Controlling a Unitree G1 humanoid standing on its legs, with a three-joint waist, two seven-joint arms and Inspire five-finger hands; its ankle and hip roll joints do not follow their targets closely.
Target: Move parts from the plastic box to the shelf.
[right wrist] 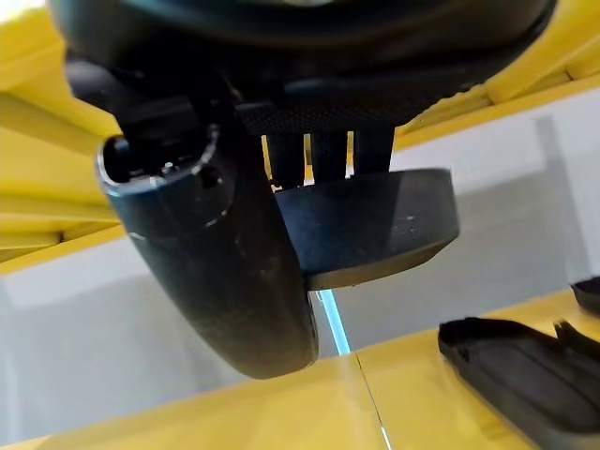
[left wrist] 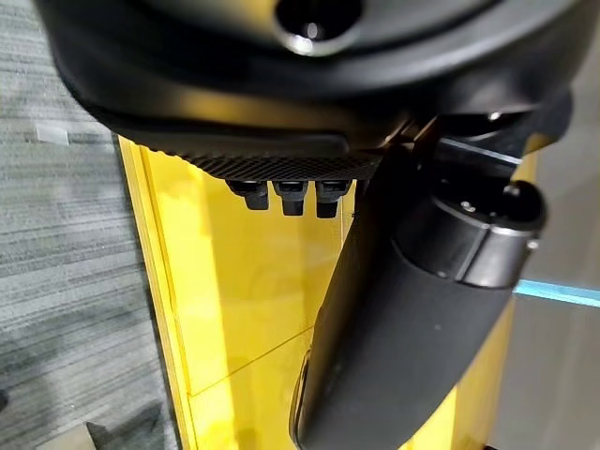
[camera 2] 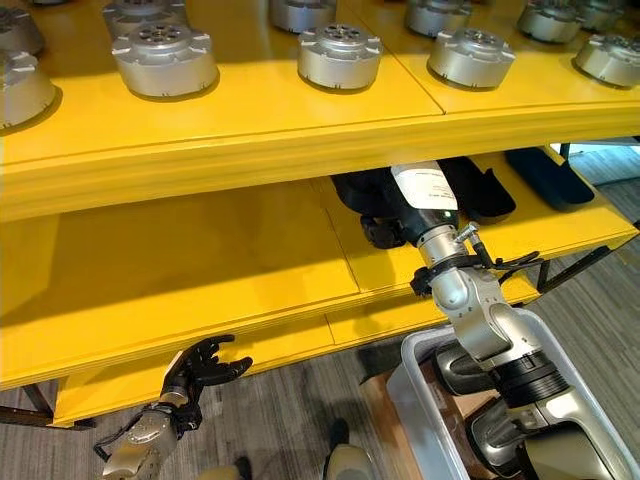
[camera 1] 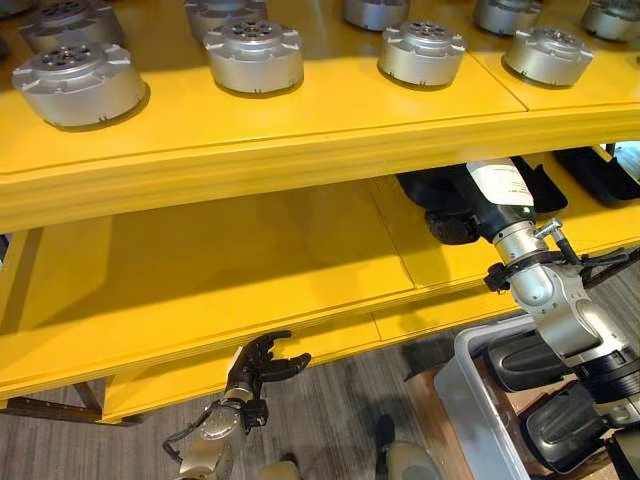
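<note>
The yellow shelf (camera 1: 250, 150) spanned the whole scene in three tiers, its upper board carrying rows of silver round motor housings (camera 1: 255, 52) well above both hands. The middle board (camera 1: 230, 260) lay largely bare toward the left of the right hand, with a long unbroken front edge and a seam just beside that hand. The right hand (right wrist: 216, 253) reached under the upper board's edge, fingers and thumb curled round a black part (right wrist: 375, 225), a flat dark piece held clear above the middle board. A white label (camera 1: 500, 182) sat on the back of the right hand; its print was too small to read. More black parts (camera 2: 480, 190) lay on the middle board to the right of that hand, one (right wrist: 525, 361) close beside it, another (camera 2: 545, 175) farther right near the board's end. The grey plastic box (camera 1: 480, 410) stood on the floor below and behind the right hand, in front of the shelf, with dark parts (camera 1: 525, 360) inside. The left hand (camera 1: 262, 365) hung far to the left and lower, just under the middle board's front edge, fingers loosely spread and holding nothing, open grey carpet (camera 1: 330, 420) beneath it
</note>
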